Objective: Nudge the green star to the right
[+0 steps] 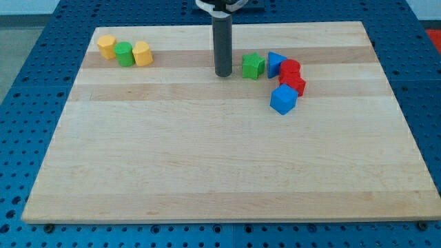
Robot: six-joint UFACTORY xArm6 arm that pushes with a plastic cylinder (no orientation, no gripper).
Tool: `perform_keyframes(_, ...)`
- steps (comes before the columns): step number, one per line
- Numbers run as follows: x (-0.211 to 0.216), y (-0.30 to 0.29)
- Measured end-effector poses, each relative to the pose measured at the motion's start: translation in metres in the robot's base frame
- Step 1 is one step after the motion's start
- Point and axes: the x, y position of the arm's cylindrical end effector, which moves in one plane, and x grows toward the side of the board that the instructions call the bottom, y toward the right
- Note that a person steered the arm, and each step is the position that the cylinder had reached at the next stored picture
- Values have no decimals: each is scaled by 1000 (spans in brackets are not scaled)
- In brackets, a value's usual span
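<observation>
The green star lies on the wooden board near the view's top, right of centre. My tip stands just left of it, a small gap apart, at about the same height in the view. A blue triangular block sits just off the star's right side.
Two red blocks and a blue cube cluster right of the blue triangle. At the view's top left sit a yellow block, a green cylinder and another yellow block. A blue pegboard surrounds the board.
</observation>
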Motion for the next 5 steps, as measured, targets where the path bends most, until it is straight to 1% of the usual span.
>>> perform_keyframes(1, 9, 0)
perform_keyframes(5, 9, 21)
